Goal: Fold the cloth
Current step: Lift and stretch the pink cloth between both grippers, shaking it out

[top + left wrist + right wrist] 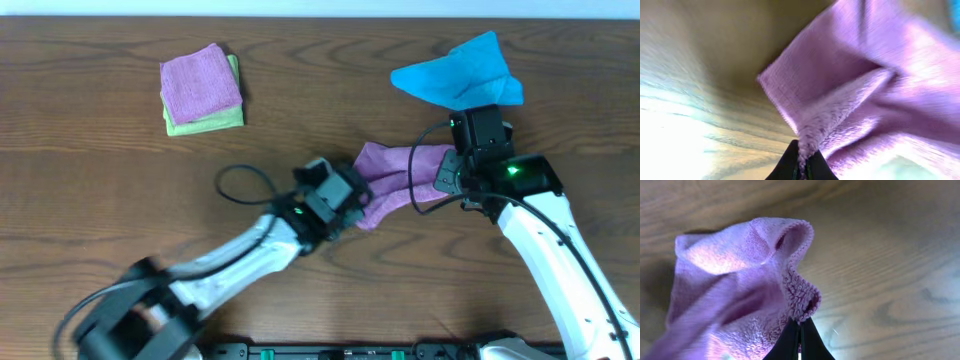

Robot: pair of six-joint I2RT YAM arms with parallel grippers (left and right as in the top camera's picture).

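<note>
The mauve-purple cloth (392, 180) hangs crumpled between my two arms at the middle of the table. My left gripper (352, 214) is shut on its lower left corner; in the left wrist view the cloth (850, 80) runs down into the pinched black fingertips (790, 167). My right gripper (443, 180) is shut on the cloth's right edge. The right wrist view shows the cloth (740, 280) bunched above the closed gripper (800, 330), with a rolled terry edge caught between the tips.
A bright blue cloth (460, 75) lies crumpled at the back right, just behind the right arm. A folded pinker purple cloth (200, 85) sits on a green one (215, 122) at the back left. The wooden table (100, 200) runs all around.
</note>
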